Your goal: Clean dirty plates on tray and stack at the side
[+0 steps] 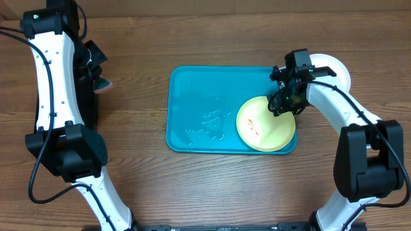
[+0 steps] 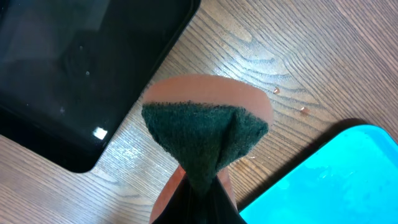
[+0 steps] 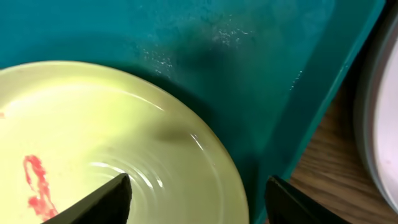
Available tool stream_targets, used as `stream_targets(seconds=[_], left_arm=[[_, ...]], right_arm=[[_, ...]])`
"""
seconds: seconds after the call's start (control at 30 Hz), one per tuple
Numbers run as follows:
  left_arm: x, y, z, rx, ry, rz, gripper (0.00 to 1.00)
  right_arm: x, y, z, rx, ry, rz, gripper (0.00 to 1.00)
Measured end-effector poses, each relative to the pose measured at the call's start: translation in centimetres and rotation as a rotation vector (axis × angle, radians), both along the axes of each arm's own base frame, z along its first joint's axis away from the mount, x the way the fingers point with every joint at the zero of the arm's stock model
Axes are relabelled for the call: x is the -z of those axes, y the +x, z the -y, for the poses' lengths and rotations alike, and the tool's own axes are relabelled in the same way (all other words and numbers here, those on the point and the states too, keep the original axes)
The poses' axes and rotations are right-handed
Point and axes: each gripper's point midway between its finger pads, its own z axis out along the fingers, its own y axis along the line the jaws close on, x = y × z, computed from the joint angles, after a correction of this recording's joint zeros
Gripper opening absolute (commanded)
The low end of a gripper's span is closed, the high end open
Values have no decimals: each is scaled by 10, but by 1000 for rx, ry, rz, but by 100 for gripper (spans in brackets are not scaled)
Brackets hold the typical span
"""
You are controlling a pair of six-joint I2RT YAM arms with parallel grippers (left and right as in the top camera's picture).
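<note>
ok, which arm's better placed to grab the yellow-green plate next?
Right, likely. The right tool is open, astride the rim of the yellow-green plate on the blue tray. The left tool is shut on a sponge, off by the black tray.

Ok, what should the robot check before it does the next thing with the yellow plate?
1. Right hand open: ok.
2. Yellow-green plate rim between its fingers: ok.
3. Plate clean: not ok, red smears show.
4. Left hand shut on the sponge: ok.
5. Sponge at the plate: not ok, it is off the tray, beside the black tray.
6. More plates under the white plate at the side: cannot tell.
</note>
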Motion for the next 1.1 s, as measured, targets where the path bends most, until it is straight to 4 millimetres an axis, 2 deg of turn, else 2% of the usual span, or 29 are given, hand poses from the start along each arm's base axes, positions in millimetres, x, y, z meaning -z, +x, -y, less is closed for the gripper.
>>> stream_targets(seconds=[0.37,0.7,0.9,1.1], left_arm=[[0,0,0,0,0,0,4],[0,0,0,1,0,0,4],[0,0,0,1,0,0,4],[0,1,3,23,-12,2,4]], right_arm=[[12,-9,-2,-22,12,-16,69],[15,-24,0,7,9,-81,54],[18,-31,0,45,17,-111,31],[18,-35,-1,132,33,-133,35]])
